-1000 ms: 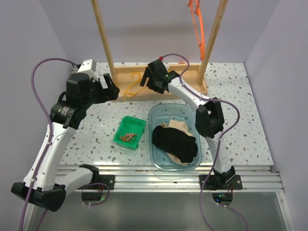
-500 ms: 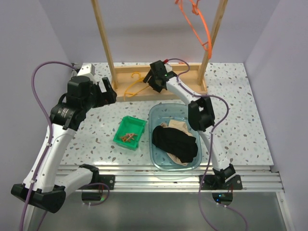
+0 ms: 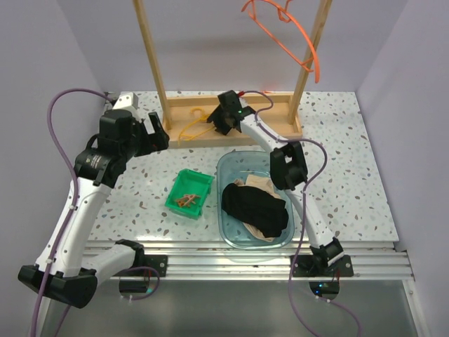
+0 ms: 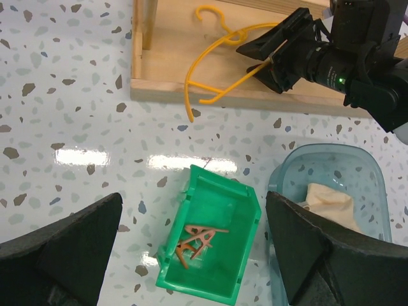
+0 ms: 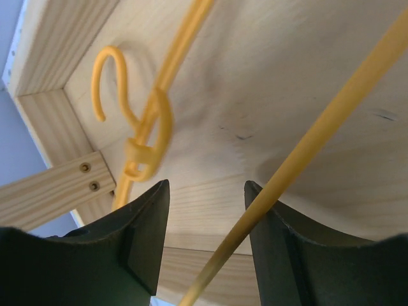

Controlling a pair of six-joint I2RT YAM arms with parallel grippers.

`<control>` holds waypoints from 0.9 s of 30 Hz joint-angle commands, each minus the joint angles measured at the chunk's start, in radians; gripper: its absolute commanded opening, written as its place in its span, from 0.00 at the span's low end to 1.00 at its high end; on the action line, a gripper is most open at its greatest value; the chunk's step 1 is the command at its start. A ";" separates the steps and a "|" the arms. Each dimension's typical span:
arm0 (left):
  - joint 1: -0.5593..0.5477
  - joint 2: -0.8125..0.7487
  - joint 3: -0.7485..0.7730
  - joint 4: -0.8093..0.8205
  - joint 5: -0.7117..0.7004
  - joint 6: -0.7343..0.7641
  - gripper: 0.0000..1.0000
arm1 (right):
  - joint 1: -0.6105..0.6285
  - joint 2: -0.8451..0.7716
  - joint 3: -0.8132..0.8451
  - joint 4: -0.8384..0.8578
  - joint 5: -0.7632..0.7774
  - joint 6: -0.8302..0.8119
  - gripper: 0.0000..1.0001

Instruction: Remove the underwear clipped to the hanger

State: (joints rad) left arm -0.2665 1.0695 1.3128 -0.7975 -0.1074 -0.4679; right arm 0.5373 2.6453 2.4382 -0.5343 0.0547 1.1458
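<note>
The black underwear (image 3: 256, 209) lies in a clear tub (image 3: 226, 168) on top of the pale beige underwear (image 3: 258, 184), which also shows in the left wrist view (image 4: 331, 201). A yellow hanger (image 3: 193, 128) lies bare on the wooden rack base; it also shows in the left wrist view (image 4: 213, 70) and the right wrist view (image 5: 153, 108). My right gripper (image 3: 214, 121) is open, low over that base, with the hanger's bar running between its jaws close to one finger (image 5: 205, 191). My left gripper (image 3: 158, 133) is open and empty, high above the table (image 4: 194, 197).
A green bin (image 3: 189, 193) holds small brown clips (image 4: 197, 239) left of the tub. The wooden rack (image 3: 151, 56) stands at the back, with an orange hanger (image 3: 287, 31) on its top rail. The right arm reaches over the tub.
The orange hanger has swung out and turned on the rail. The right arm's elbow has shifted left and the gripper has stayed at the yellow hanger. The left arm has barely moved.
</note>
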 commanded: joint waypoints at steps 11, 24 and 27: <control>0.026 -0.014 0.042 -0.012 0.003 0.032 0.98 | -0.017 -0.036 -0.126 0.256 -0.098 0.164 0.00; 0.032 0.017 0.086 0.014 0.046 0.052 0.98 | -0.065 -0.373 -0.642 0.980 -0.182 0.362 0.00; 0.035 0.023 0.101 0.014 0.067 0.060 0.99 | -0.080 -0.453 -0.764 1.127 -0.197 0.407 0.00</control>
State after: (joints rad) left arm -0.2420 1.0874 1.3678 -0.8017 -0.0711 -0.4339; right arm 0.4786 2.3444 1.7226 0.2691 -0.1188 1.4799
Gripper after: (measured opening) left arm 0.987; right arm 0.067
